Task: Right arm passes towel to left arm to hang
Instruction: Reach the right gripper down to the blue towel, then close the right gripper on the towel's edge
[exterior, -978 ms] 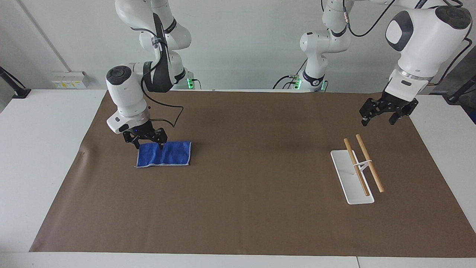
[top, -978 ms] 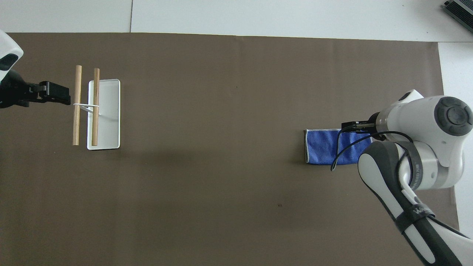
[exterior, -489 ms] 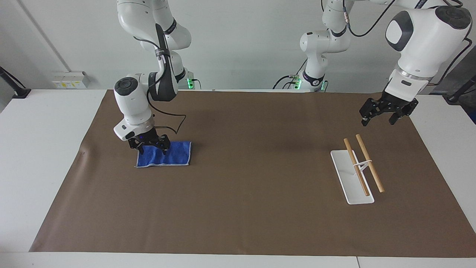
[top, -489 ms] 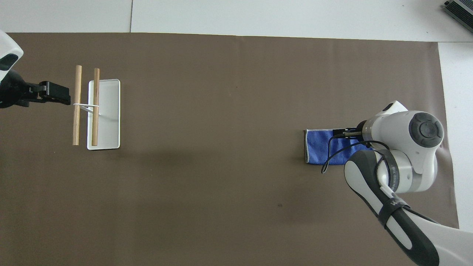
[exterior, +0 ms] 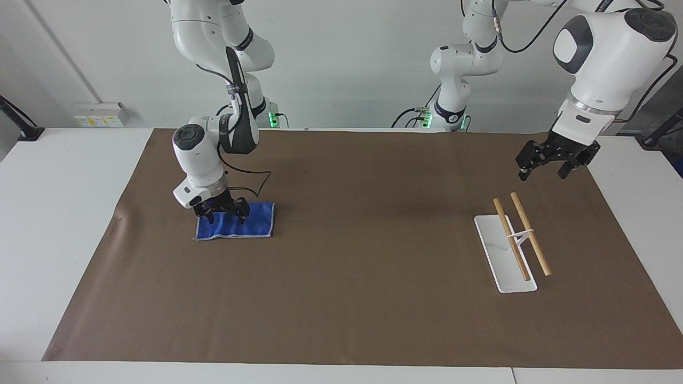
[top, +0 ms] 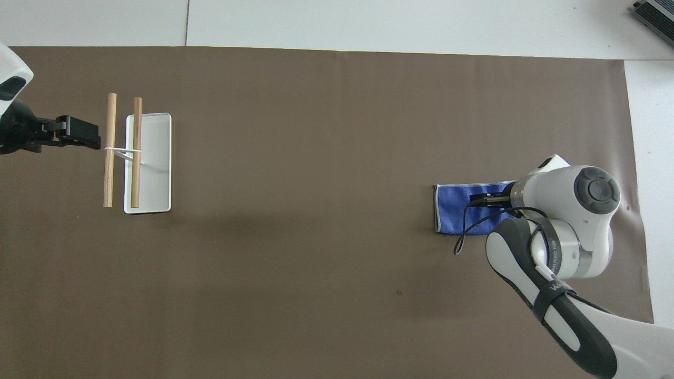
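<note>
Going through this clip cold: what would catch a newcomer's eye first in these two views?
The bright blue towel stands out against the brown mat, lying flat toward the right arm's end of the table, with the right gripper down over its middle, fingers open. Next comes the white rack with two wooden rods at the left arm's end, and the left gripper waiting open in the air near it.

The towel point(exterior: 235, 226) was bright blue with a pale grey edge. The mat point(exterior: 352, 298) was plain brown, the counter point(exterior: 64, 213) white. The rack point(exterior: 504, 261) had a white base and tan wooden rods.
</note>
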